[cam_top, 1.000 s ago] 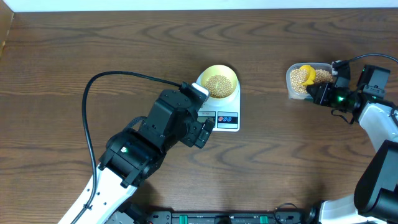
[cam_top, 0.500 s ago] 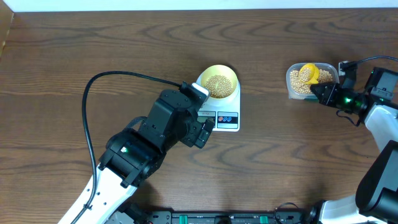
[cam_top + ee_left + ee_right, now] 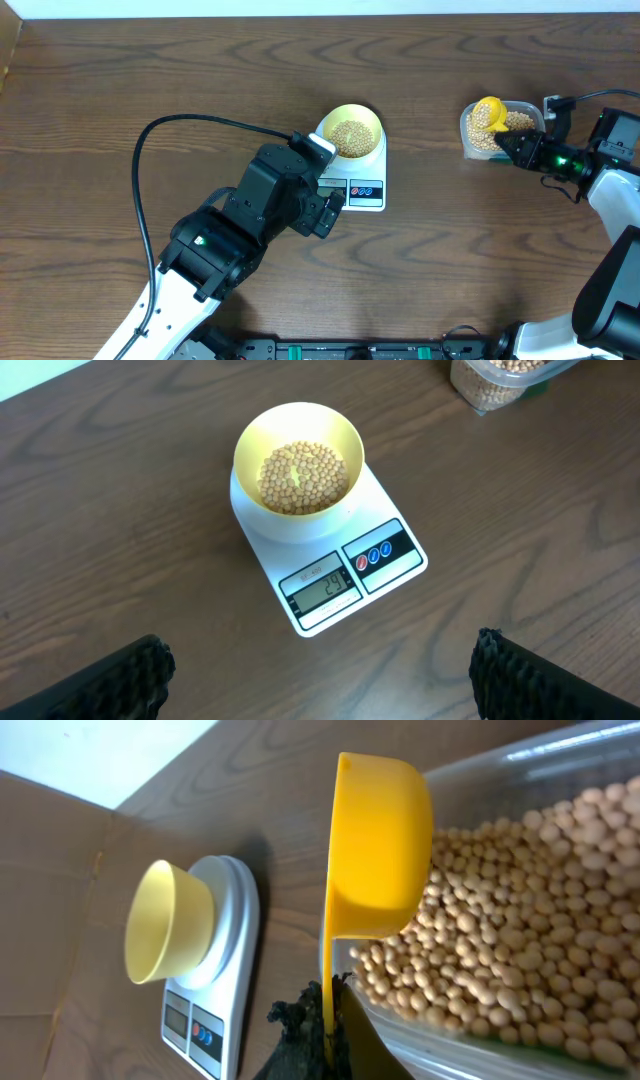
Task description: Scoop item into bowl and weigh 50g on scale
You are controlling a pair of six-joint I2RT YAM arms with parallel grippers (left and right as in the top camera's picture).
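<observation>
The right claw (image 3: 325, 1032) grasps the scoop (image 3: 376, 840) at the tub (image 3: 467, 141) of beans (image 3: 520, 950); the left claw (image 3: 320, 655) hangs released above the bowl (image 3: 250, 442) on the scale (image 3: 345, 575).

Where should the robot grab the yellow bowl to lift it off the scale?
Pinch the rim of the bowl, coming straight down from above, one finger inside and one outside. It stands upright on the scale and flares wider toward the top, so a grip around the sloped sides would likely slip. The beans fill only the lower part, leaving the rim bare.
</observation>
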